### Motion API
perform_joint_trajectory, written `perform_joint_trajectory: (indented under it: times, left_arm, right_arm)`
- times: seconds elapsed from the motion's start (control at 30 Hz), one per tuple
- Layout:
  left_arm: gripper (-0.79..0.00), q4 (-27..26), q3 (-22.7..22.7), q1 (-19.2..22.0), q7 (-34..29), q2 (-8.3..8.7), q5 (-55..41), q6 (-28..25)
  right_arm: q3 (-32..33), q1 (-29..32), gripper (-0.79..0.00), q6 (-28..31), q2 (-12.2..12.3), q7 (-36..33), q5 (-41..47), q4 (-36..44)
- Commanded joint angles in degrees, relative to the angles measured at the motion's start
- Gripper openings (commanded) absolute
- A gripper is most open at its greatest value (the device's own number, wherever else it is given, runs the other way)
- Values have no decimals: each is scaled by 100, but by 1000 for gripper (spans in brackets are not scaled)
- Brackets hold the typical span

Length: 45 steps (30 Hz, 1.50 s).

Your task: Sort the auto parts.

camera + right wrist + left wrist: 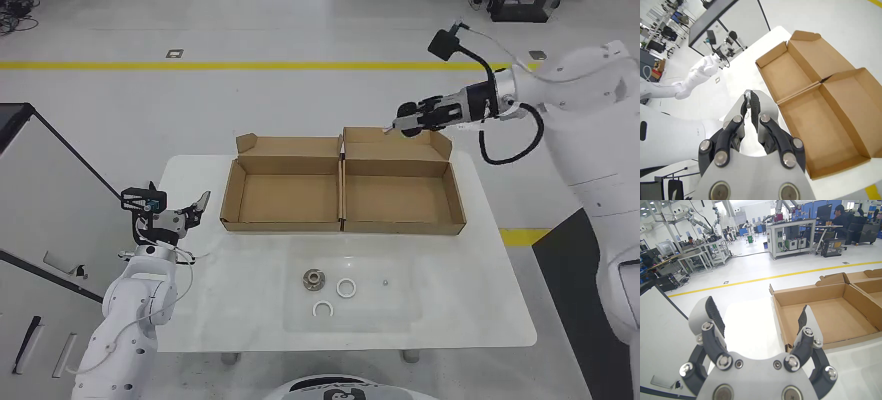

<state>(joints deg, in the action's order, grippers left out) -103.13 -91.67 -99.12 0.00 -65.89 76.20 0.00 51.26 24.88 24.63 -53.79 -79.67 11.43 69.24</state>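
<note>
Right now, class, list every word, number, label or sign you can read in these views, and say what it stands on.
No text can be read.
Cardboard boxes: plain, no print.
Metal part, white rings on the table: too small to tell.
Bolt in the right gripper: no marking visible.
Monitor in the room behind: too small to read.

Top view high overhead, facing straight down on the whole desk (470,300); left wrist view low at 9 o'clock, facing 1 o'clock; right wrist view raised at 1 o'clock, facing 8 o'clock; cardboard boxes (285,198) common to all.
</note>
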Motion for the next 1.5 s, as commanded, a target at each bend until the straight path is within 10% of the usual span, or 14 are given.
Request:
perform_joint_trajectory:
  times: [0.0, 0.6, 1.47]
  left_arm:
    - [0, 0, 0, 0, 0, 0, 0, 0]
    - [0, 0, 0, 0, 0, 0, 0, 0]
    - [0, 0, 0, 0, 0, 0, 0, 0]
  right_arm:
    - [-307, -101, -785, 42, -12, 42, -235, -200]
    - [-2241, -815, -785, 598, -309, 599, -2001, -1832]
    - [-3281, -973, -785, 734, -1351, 1688, -3597, -3353]
